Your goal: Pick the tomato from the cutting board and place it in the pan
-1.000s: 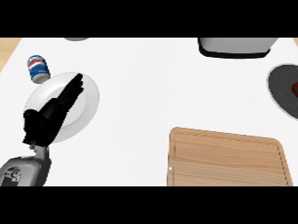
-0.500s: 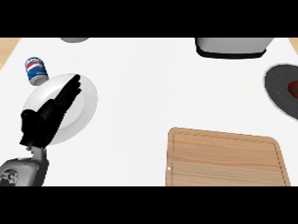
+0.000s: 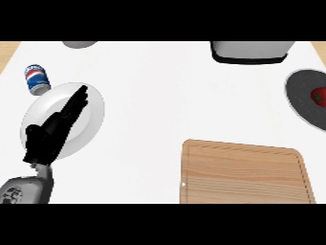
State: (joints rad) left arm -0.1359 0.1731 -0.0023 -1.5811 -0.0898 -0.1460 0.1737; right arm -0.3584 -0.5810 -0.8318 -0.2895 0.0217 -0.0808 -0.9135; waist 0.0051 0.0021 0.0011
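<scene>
Looking down, we see a blue soda can (image 3: pixel 37 79) with a red, white and blue roundel lying on its side just beyond our left hand (image 3: pixel 52 134); its lettering is too small for us to read. Since a second ago nothing on the counter has shifted, and the hand stays where it was, fingers straight and relaxed, holding nothing, over a glossy white round plate (image 3: pixel 88 103). Far to the hand's right, the red tomato (image 3: pixel 324 95) with its green stem sits in the dark, matte round pan (image 3: pixel 303 107). Between them, nearer us, lies the rectangular cutting board (image 3: pixel 244 172) of pale wood grain with a grooved rim. A grey-and-black appliance (image 3: pixel 251 51) stands at the far edge.
</scene>
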